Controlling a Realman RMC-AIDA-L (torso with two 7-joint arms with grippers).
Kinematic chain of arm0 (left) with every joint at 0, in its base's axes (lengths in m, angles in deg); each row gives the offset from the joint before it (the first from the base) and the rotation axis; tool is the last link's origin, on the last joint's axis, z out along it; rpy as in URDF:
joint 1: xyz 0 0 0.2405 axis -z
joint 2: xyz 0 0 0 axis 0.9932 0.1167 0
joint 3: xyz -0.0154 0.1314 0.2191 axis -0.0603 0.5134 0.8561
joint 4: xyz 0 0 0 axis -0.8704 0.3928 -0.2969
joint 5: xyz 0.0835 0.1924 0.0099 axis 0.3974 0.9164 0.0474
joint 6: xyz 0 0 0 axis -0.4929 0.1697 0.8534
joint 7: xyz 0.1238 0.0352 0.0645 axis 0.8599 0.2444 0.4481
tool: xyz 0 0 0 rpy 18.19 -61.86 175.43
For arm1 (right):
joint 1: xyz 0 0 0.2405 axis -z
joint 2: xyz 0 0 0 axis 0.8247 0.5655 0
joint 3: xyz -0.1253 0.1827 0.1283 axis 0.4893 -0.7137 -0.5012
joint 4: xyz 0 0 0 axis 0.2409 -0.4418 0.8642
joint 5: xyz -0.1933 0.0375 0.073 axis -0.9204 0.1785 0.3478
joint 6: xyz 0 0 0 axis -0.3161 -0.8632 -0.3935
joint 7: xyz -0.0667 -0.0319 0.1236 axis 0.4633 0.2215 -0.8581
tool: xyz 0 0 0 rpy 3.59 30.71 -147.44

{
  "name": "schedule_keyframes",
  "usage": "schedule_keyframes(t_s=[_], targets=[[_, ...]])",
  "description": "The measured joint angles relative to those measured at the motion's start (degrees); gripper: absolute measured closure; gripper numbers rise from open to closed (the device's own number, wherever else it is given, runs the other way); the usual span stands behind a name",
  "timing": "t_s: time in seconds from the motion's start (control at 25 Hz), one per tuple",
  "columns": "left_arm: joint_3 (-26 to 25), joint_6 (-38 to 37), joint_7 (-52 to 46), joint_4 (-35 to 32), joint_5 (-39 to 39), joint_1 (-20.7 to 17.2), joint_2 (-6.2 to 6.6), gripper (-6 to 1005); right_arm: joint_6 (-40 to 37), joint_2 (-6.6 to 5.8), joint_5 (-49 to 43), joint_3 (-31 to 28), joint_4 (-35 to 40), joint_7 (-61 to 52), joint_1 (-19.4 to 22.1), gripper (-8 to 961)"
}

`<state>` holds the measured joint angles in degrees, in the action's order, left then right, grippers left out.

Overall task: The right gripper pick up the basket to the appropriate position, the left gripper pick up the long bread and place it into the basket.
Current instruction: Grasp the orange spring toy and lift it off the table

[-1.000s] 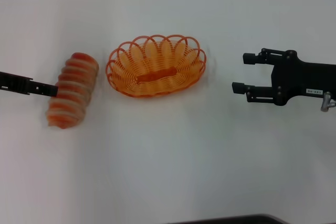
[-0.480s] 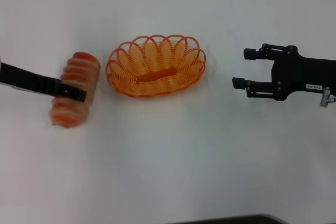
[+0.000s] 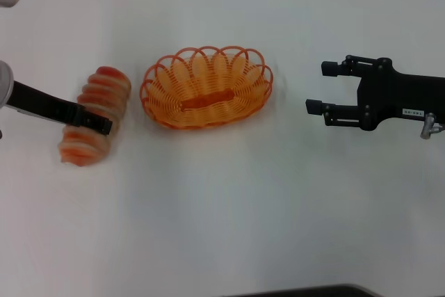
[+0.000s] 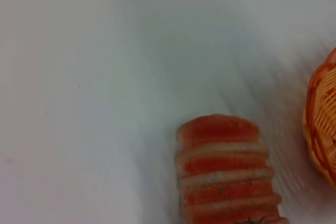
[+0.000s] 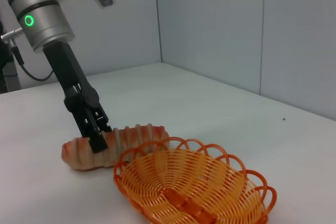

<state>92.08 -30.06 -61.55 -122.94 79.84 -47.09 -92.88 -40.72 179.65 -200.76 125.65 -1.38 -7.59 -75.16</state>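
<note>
The long bread (image 3: 97, 95), cream with orange-red stripes, lies on the white table left of the orange basket (image 3: 167, 95). My left gripper (image 3: 97, 124) is down across the middle of the bread. In the right wrist view it (image 5: 98, 141) stands on the bread (image 5: 136, 134), just behind the basket (image 5: 152, 182). The left wrist view shows one end of the bread (image 4: 226, 171) and the basket's edge (image 4: 321, 124). My right gripper (image 3: 318, 88) is open and empty, to the right of the basket and well apart from it. The basket is empty.
The white table (image 3: 222, 206) extends bare in front of the objects. A dark edge (image 3: 299, 291) shows at the near side. Grey walls (image 5: 220, 35) stand behind the table in the right wrist view.
My left gripper has moved right from beside the bread onto its middle. The bread's near end has shifted slightly left. My right gripper has barely moved.
</note>
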Motion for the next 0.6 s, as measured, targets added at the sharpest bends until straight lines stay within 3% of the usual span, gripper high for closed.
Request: schedule_keyframes(t_s=[0.28, 0.6], targets=[[1.4, 0.8, -0.1, -0.4, 0.1, -0.4, -0.18, 140, -0.4, -0.14, 0.1, 0.0, 0.2, 0.0, 0.0, 155], [3.4, 0.7, -0.2, -0.3, -0.1, -0.4, -0.13, 294, -0.5, -0.28, 0.2, -0.1, 0.4, 0.0, 0.2, 155]])
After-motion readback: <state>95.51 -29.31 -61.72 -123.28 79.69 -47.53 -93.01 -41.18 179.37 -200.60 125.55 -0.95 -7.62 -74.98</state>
